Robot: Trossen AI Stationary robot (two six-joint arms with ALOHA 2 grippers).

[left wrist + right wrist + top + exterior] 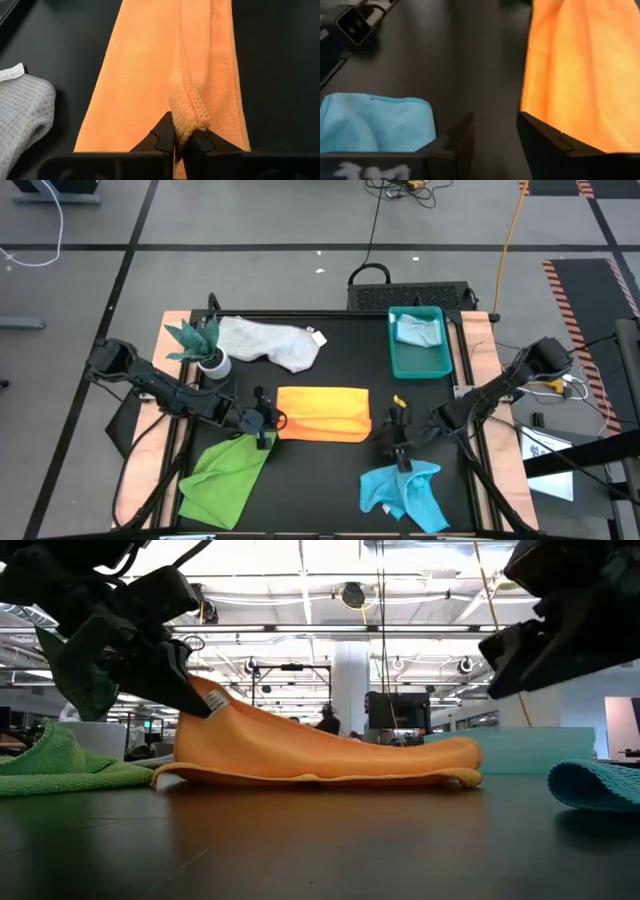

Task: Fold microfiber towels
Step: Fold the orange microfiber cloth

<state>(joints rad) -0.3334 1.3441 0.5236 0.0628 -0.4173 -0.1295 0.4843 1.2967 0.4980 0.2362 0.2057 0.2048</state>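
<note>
Nearby, left tool (179,142) pinches orange towel (322,413) between green towel (226,475) and plant (200,345); right tool (495,135) open

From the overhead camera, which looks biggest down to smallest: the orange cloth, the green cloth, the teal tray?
1. Orange cloth and green cloth: too alike to rank.
2. Teal tray, clearly smaller.

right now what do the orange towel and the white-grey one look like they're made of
Orange towel: soft, matte microfiber by the look; fine nubby pile, looped stitched hem pinched in the left end effector. White-grey towel: seemingly waffle-weave cloth, showing a small square grid texture and a sewn label.
</note>
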